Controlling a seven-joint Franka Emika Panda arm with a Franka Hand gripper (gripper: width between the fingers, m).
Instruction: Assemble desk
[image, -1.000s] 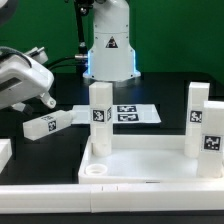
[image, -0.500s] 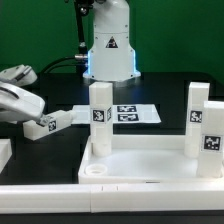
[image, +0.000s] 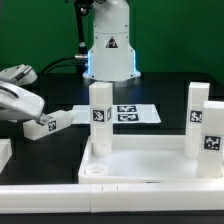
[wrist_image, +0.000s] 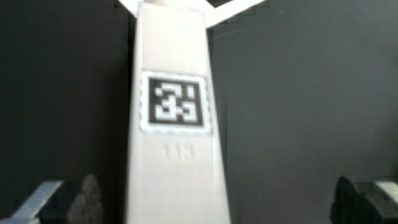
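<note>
The white tabletop (image: 150, 166) lies at the front with its raised rim up and a round corner socket (image: 95, 172) bare. Three white tagged legs stand upright in it, one at the back left corner (image: 100, 118), one at the back right (image: 204, 122), one at the front right. A fourth tagged leg (image: 58, 121) lies flat on the black table to the exterior view's left. My gripper (image: 31, 117) is low over that leg's near end. In the wrist view the leg (wrist_image: 175, 120) runs between my open fingers (wrist_image: 61, 202), closer to one of them, and the gripper (wrist_image: 217, 203) is not closed on it.
The marker board (image: 134, 113) lies flat behind the tabletop, in front of the robot base (image: 110, 50). Another white part (image: 4, 154) shows at the left edge. A white ledge (image: 110, 196) runs along the front.
My gripper has dropped from above the table down over the lying leg's end. In the last half second nothing has visibly moved.
</note>
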